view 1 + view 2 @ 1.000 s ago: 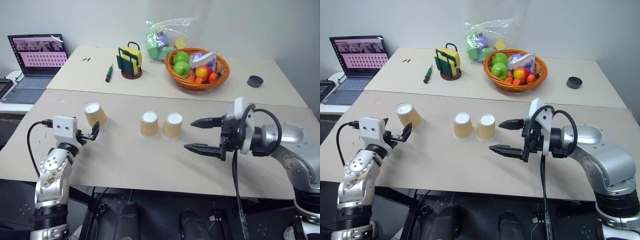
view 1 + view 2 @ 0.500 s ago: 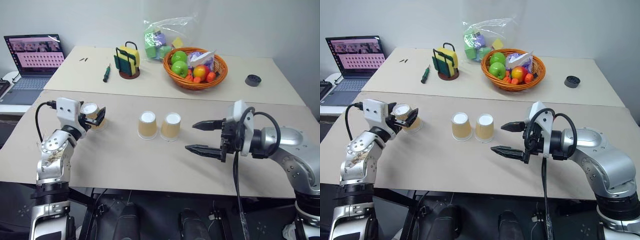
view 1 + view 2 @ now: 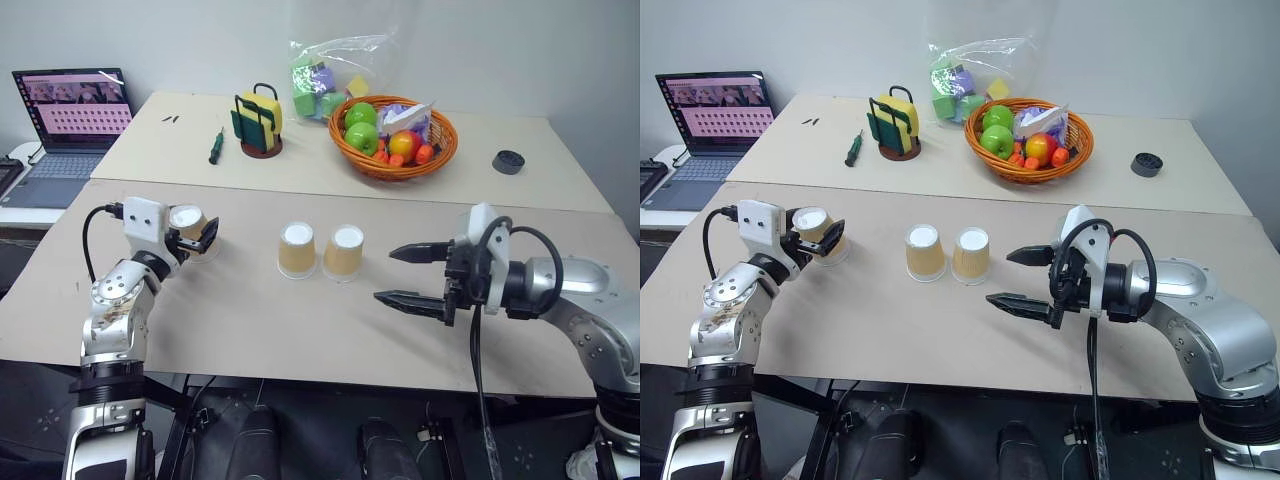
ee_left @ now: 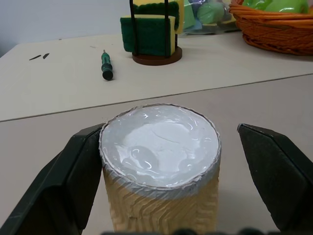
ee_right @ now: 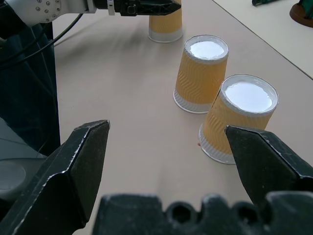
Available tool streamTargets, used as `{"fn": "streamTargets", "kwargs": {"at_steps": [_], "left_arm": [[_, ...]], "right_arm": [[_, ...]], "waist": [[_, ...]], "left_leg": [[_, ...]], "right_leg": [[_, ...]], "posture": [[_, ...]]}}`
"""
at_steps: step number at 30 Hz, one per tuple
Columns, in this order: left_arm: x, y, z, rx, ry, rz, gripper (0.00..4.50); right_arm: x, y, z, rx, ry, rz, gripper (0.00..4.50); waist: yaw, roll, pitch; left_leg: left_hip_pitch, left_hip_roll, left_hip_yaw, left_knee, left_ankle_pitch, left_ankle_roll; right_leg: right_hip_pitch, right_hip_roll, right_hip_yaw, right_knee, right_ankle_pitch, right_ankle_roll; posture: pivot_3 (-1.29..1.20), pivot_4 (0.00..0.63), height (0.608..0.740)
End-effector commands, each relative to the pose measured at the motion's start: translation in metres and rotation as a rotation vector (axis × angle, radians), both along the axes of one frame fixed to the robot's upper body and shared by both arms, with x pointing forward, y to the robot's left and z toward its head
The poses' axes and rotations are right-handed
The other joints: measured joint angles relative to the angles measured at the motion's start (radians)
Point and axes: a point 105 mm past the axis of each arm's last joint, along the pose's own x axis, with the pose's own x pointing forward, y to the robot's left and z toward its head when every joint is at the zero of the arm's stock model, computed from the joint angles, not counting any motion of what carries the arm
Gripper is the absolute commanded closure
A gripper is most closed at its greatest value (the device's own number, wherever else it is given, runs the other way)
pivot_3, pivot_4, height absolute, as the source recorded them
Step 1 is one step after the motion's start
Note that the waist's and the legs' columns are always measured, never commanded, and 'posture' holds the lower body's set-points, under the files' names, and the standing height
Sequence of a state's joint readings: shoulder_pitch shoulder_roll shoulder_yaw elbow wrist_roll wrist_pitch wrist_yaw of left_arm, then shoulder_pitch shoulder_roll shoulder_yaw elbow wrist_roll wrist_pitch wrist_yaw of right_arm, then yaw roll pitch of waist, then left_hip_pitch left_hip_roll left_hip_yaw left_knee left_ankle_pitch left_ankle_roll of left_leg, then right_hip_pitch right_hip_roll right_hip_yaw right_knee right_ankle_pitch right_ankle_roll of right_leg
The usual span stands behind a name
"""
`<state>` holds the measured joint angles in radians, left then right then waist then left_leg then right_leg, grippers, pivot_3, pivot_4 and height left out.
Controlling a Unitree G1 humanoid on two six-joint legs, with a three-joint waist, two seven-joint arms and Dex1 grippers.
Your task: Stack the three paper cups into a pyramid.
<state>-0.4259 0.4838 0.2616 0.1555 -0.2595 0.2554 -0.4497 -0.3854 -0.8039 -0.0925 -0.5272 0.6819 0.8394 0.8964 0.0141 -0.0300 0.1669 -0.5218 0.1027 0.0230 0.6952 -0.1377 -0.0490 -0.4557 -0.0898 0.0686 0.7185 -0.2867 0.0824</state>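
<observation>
A laptop (image 3: 72, 110) sits open at the upper left of the head view, on a side desk beside a tan table (image 3: 250, 330). At the left of the frame, the left gripper (image 3: 196, 233) reaches level around an upside-down paper cup (image 3: 189, 228) that stands on the table. In the left wrist view this left cup (image 4: 161, 181) sits between the two black fingers (image 4: 68, 181); one finger touches its side and the other stands off it, so the jaws are spread rather than pinching. Behind it, in the upper middle of the frame, lie a green screwdriver (image 3: 215, 147) and a sponge holder (image 3: 260, 122). At the centre of the table two more cups stand upside down, side by side and with a small gap between them: the middle cup (image 3: 297, 250) and the right cup (image 3: 344, 252). Above them at the top of the frame are a clear bag (image 3: 325, 72) of coloured blocks and an orange fruit basket (image 3: 397, 135). At the right, the right gripper (image 3: 403, 275) hangs above the table near the pair, fingers spread wide and holding nothing. A small black disc (image 3: 509, 162) lies at the upper right.
</observation>
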Motion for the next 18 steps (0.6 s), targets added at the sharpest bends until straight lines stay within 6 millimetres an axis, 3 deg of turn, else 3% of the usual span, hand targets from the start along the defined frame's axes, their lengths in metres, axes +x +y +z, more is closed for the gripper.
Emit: {"fn": "streamTargets", "kwargs": {"at_steps": [1,2,9,12,18], "left_arm": [[0.002,-0.002,0.016,0.007,-0.062,-0.012,1.06],[0.003,-0.003,0.016,0.006,-0.060,-0.015,1.41],[0.005,-0.005,0.018,0.018,-0.063,-0.016,1.41],[0.009,-0.021,0.036,0.012,-0.117,-0.071,1.41],[0.023,-0.077,0.101,-0.027,-0.261,-0.263,1.41]], "right_arm": [[0.001,-0.005,0.014,0.007,-0.068,-0.018,0.00],[0.001,-0.005,0.014,0.006,-0.069,-0.021,0.00],[0.002,-0.006,0.014,0.009,-0.074,-0.035,0.00],[0.005,-0.007,0.012,0.001,-0.080,-0.056,0.00],[0.011,-0.007,0.014,0.013,-0.094,-0.073,0.00]], "waist": [[0.000,0.000,0.000],[0.000,0.000,0.000],[0.000,0.000,0.000],[0.004,0.000,0.000],[0.023,-0.002,0.001]], "left_leg": [[0.000,0.000,0.000,0.000,0.000,0.000],[0.000,0.000,0.000,0.000,0.000,0.000],[0.000,0.000,0.000,0.000,0.000,0.000],[0.000,0.000,0.000,0.000,0.000,0.000],[-0.002,0.000,0.000,0.001,0.001,0.000]], "right_leg": [[0.000,0.000,0.000,0.000,0.000,0.000],[0.000,0.000,0.000,0.000,0.000,0.000],[0.000,0.000,0.000,0.000,0.001,0.001],[0.000,0.000,0.000,0.000,0.001,0.001],[0.000,0.000,0.000,-0.001,0.002,0.003]], "posture": [[0.00,0.150,0.661],[0.00,0.150,0.661],[0.00,0.150,0.661],[0.00,0.150,0.661],[0.00,0.150,0.661]]}}
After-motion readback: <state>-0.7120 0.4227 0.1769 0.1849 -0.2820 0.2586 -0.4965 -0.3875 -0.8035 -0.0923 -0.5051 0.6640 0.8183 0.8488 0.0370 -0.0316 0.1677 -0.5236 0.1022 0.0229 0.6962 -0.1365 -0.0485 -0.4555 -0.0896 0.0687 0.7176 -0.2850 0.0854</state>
